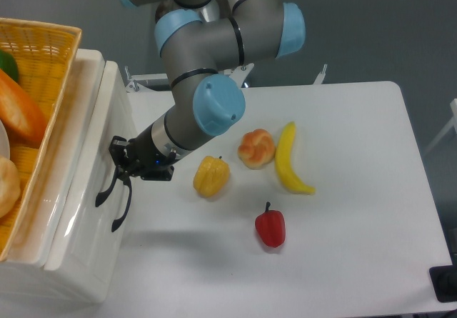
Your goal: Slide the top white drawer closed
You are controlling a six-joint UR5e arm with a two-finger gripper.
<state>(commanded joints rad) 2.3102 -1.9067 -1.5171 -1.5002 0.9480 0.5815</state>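
1. A red pepper (270, 226) lies nearest on the table (357, 261).
2. At nine o'clock, the top white drawer (89, 189) sits nearly flush in the cabinet (71, 275); the gripper (123, 162) presses at its black handle (104, 189), finger spacing unclear.
3. Farther: yellow pepper (211, 176), pastry (256, 148), banana (289, 159).
4. A basket (43, 68) tops the cabinet.

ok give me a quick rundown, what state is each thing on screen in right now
top white drawer: looks closed or nearly so
gripper: at the drawer front by the black handles; open or shut unclear
wicker basket: on top of the cabinet, holding food
banana, yellow pepper, red pepper, bread roll: lying loose on the table
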